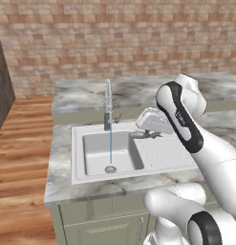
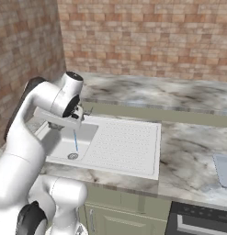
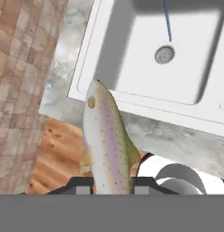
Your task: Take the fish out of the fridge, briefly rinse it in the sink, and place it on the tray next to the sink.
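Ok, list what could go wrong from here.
1. The gripper holds the fish around its middle, with the head end sticking out past the fingers; it may slip or swing loose.
2. Water is running into the sink, but in the hand view the fish hangs over the basin's front rim and counter, so a drop now might miss the basin.
3. The tray lies far across the counter, a long carry for a wet fish.

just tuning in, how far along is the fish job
Done: the fish is out of the fridge, gripped in the claw. In hand: the rinse. Water runs from the tap into the sink, but in the hand view the fish hangs off to the side of the stream, not under it. Left: rinse it, then carry it to the tray on the counter.
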### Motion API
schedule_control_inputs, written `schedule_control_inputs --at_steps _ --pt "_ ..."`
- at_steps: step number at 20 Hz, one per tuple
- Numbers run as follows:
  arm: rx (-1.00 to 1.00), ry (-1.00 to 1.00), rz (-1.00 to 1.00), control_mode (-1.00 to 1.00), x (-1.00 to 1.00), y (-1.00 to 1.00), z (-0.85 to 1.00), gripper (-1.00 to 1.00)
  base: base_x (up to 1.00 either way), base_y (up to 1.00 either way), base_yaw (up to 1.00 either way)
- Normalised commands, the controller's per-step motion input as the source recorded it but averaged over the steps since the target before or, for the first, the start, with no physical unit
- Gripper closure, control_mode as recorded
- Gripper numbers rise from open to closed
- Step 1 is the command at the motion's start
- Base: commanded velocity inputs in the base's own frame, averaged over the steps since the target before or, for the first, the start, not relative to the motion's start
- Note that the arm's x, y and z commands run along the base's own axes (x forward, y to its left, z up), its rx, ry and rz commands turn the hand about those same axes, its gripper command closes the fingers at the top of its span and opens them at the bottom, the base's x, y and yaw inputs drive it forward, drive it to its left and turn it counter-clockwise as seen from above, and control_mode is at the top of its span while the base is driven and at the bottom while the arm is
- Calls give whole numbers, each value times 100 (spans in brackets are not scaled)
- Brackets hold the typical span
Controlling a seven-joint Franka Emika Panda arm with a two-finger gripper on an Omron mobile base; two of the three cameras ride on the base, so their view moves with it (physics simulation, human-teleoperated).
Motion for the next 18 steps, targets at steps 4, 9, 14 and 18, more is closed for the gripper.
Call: schedule_control_inputs --at_steps 4,9,14,18 --pt "-5 31 -51 -100 -77 0 25 100 0 0 0" --pt "-31 5 -63 -100 -66 0 4 100 0 0 0" --pt "-45 -25 -49 -100 -21 23 0 100 0 0 0" --pt "-4 -2 -6 -100 2 4 0 100 0 0 0"
